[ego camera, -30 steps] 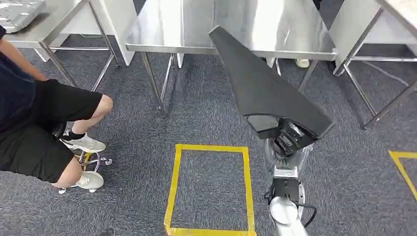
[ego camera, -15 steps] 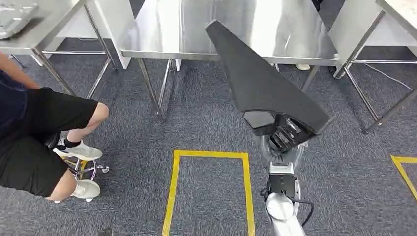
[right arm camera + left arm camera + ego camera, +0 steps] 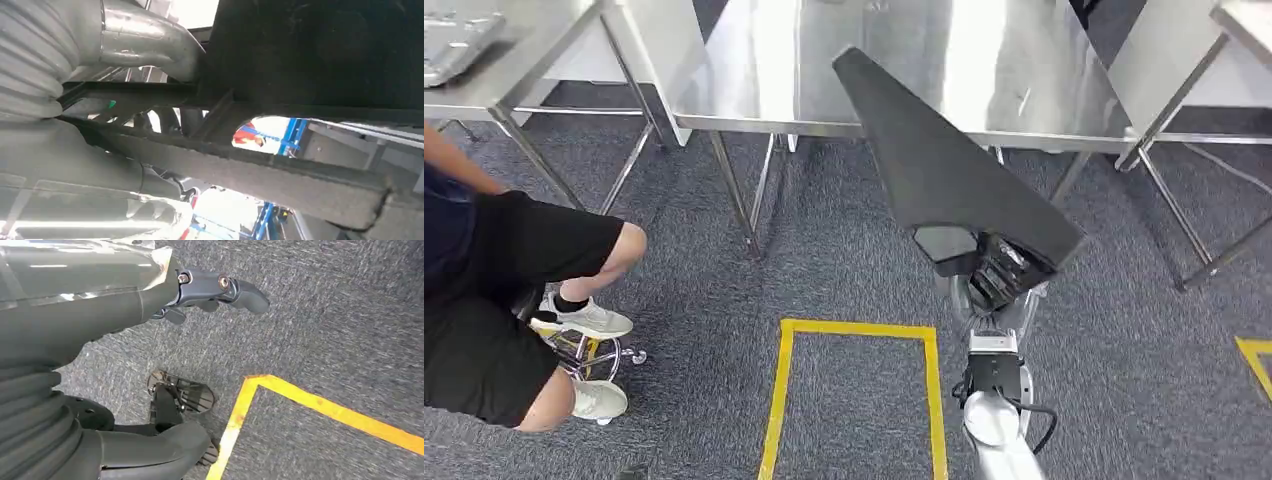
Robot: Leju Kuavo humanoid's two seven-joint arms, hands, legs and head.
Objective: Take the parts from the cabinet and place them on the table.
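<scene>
A large black wedge-shaped part (image 3: 944, 160) is held up by my right hand (image 3: 994, 272), which grips its wide end from below. The part's narrow tip reaches over the near edge of the steel table (image 3: 754, 70) ahead. In the right wrist view the part's dark underside (image 3: 325, 50) lies close against my right hand (image 3: 65, 65), with a black bar running across the grip. My left hand (image 3: 100, 310) hangs over the grey carpet with its fingers (image 3: 235, 290) stretched out and nothing in them.
A person (image 3: 494, 290) in dark shorts sits on a stool at the left. A yellow tape rectangle (image 3: 854, 330) marks the carpet in front of me. More steel tables stand at the left (image 3: 494, 70) and far right (image 3: 1244, 20), on thin legs.
The whole picture has shifted, so the camera has moved: the table ahead now sits lower and nearer in the view. My right hand still holds the black part the same way.
</scene>
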